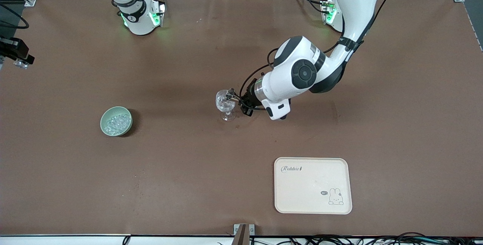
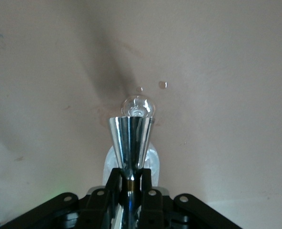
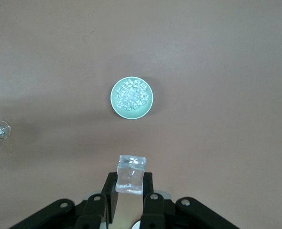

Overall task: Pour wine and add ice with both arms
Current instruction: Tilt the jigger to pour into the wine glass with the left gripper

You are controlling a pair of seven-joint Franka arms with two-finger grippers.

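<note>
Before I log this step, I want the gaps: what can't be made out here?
- Glass contents: too small in front view; in left wrist view the metal cone in the left gripper half covers it.
- Right gripper: its arm is cut off by the front view's edge.
- Ice in bowl: too small to count.

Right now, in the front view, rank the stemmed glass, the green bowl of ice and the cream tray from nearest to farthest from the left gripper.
1. Stemmed glass: right at the left gripper, mid-table.
2. Cream tray: nearer the front camera, toward the left arm's end.
3. Green bowl of ice: toward the right arm's end, farthest off.
</note>
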